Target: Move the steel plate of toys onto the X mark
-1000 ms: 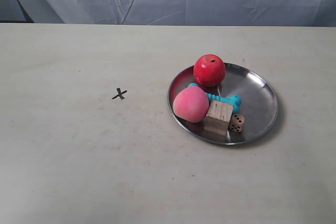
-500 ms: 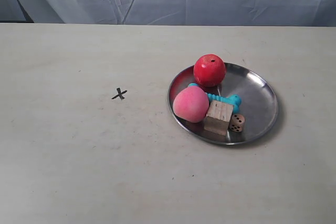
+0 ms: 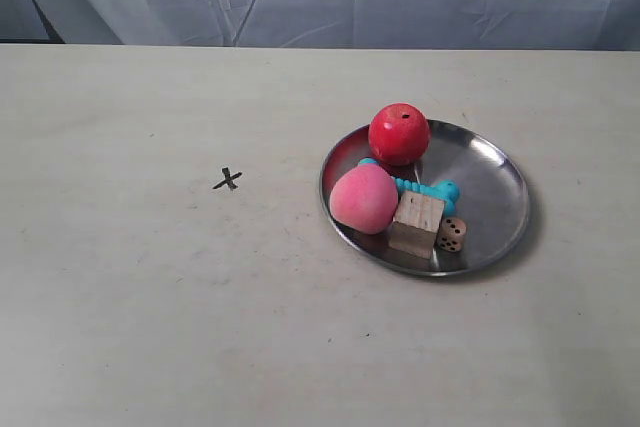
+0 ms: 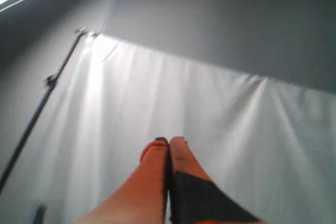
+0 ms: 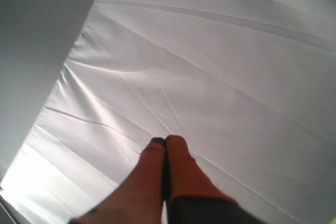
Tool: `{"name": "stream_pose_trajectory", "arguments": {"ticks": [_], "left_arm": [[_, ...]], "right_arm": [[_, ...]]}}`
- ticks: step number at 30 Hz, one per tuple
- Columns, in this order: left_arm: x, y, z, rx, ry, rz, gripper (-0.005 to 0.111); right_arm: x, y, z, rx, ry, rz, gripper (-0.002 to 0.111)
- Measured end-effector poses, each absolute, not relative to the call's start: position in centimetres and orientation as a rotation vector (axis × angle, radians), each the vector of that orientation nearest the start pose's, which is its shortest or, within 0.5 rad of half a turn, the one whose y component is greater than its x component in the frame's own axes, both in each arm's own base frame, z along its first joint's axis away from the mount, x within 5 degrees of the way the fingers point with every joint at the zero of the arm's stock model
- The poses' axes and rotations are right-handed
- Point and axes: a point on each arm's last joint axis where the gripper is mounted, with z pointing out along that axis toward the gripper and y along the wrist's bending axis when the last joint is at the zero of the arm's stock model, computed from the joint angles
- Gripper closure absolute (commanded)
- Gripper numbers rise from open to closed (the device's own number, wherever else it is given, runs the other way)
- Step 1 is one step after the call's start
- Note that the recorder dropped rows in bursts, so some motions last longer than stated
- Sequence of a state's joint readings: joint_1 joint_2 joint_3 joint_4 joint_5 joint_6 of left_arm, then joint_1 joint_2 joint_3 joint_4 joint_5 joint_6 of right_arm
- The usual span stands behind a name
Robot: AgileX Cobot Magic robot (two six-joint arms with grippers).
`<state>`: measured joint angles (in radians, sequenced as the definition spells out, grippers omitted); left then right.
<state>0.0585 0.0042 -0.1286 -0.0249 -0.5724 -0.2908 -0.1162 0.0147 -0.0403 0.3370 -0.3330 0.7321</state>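
Off-white surface (image 3: 150, 327) carries the steel plate (image 3: 495, 197) right of centre in the exterior frame, holding a red apple (image 3: 399, 133), pink peach (image 3: 364, 199), turquoise bone (image 3: 440, 190), wooden cube (image 3: 417, 224) and die (image 3: 451, 235). The X mark (image 3: 228, 180) lies well apart from the plate, left of centre. Both wrist views face white cloth (image 4: 252, 129), with the left jaws and the right jaws each pressed together.
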Motion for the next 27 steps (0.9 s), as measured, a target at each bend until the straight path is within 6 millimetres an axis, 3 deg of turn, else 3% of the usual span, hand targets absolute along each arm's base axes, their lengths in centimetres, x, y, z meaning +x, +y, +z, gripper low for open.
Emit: {"name": "stream_pose_trajectory", "arguments": {"ticks": [4,8,11,17,21,27], "left_arm": [[3.9,0.8,30.9,-0.199,1.012,-0.114,0.107],[6.8,0.9,31.9,-0.229,1.197,-0.114,0.107],[10.0,0.9,32.4,-0.244,1.373,-0.131,0.107],[16.6,-0.7,32.5,-0.186,1.751,-0.226,0.107],[20.7,-2.6,31.3,-0.147,2.051,-0.321,0.107],[24.8,-4.9,27.4,-0.11,2.471,-0.505,0.107]], "right_arm": [[5.4,-1.0,26.5,0.649,1.119,0.631,0.109],[7.3,-0.8,28.9,0.568,1.382,0.445,0.109],[9.7,-1.2,30.7,0.54,1.588,0.308,0.109],[15.4,-1.3,32.1,0.453,1.965,0.158,0.109],[19.6,-0.9,31.5,0.373,2.189,0.126,0.109],[25.8,0.0,27.6,0.235,2.545,0.198,0.109]]}}
